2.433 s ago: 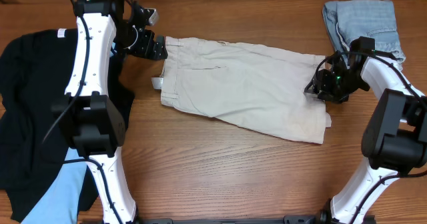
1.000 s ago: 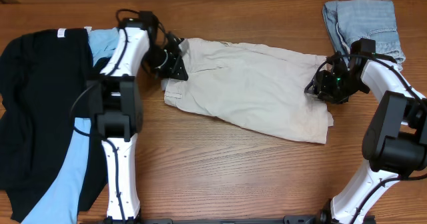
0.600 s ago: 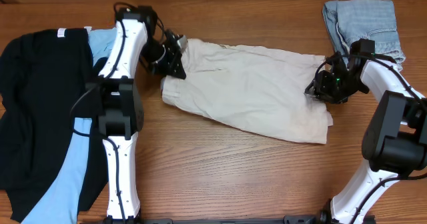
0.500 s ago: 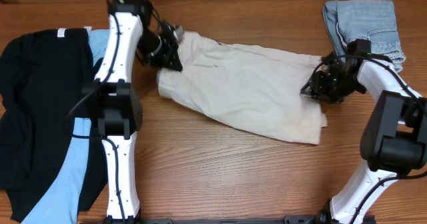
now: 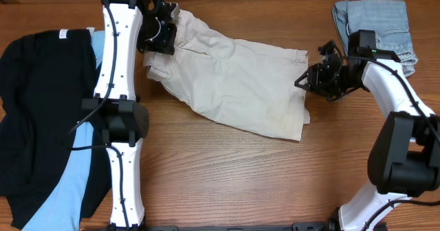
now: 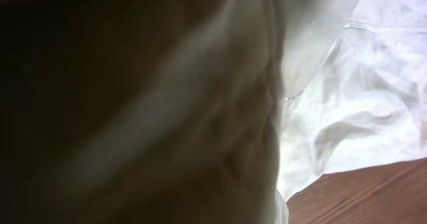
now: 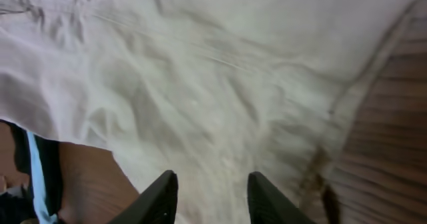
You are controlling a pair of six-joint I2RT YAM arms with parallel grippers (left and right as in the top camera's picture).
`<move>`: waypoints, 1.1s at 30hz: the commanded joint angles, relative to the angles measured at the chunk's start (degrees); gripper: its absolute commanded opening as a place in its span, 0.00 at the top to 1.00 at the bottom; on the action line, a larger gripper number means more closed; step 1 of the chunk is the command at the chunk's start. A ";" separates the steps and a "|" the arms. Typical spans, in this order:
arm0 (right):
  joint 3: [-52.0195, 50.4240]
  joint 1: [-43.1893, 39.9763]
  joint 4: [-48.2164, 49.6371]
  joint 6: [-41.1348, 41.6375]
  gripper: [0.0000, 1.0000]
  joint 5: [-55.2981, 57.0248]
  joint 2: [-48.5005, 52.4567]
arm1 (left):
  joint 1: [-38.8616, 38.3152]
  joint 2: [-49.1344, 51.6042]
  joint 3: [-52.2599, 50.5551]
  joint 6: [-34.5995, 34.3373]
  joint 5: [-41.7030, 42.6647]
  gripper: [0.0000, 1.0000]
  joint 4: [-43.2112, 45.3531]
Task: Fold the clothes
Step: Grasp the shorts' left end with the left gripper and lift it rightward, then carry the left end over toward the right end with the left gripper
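- The left pincer (image 5: 163, 30) is clamped on the waistband end of the khaki shorts (image 5: 234, 80).
- The right pincer (image 7: 212, 183) has its fingers apart, just over the shorts' hem.
- The shorts lie spread mid-counter (image 5: 227, 176), between the black garment (image 5: 34, 107) and the denim shorts (image 5: 378, 18).

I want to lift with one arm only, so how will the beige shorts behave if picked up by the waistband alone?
Probably floppy: the beige shorts bunch and crease where the left hand grips the waistband, so the rest would likely hang and drag. Seemingly light: the cloth looks thin and rumpled in the right wrist view.
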 commanded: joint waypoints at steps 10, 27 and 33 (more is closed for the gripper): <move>0.98 5.42 5.66 8.57 0.64 8.39 -0.22 | -3.61 -14.32 -4.98 -4.20 -9.79 0.96 -0.11; 0.96 6.99 5.99 8.52 0.66 8.37 2.82 | -3.98 -18.36 -23.26 -0.39 -8.41 0.96 -0.02; 0.96 8.17 7.26 9.01 0.91 8.63 6.82 | -4.35 -18.38 -22.77 -2.29 -4.76 0.96 1.07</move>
